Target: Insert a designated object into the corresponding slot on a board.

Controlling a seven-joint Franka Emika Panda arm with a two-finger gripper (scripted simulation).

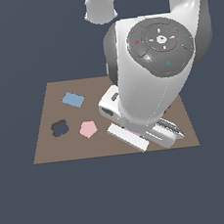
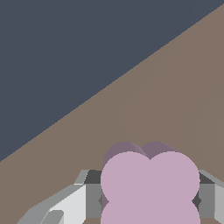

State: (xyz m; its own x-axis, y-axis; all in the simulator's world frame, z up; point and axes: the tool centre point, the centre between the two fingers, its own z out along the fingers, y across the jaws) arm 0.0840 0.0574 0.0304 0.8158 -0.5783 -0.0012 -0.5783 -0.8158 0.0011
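Note:
In the wrist view the lilac four-lobed designated object [image 2: 150, 183] sits between my grey fingers [image 2: 92, 192], whose pads press against its two sides. My gripper [image 2: 150, 194] is shut on it, just above the brown board [image 2: 175, 100]. In the exterior view the gripper [image 1: 138, 133] hangs low over the board [image 1: 44, 151] towards that view's right, mostly covered by the white arm. Only a thin lilac sliver shows under the hand. The dark clover-shaped slot [image 1: 59, 127] lies on the board towards the exterior view's left, well apart from the gripper.
A pink pentagon [image 1: 88, 129] lies just beside the slot, between it and the gripper. Further back sits a light blue rectangle [image 1: 73, 99]. The arm's white body [image 1: 149, 80] hides the board's right half. Dark floor surrounds the board.

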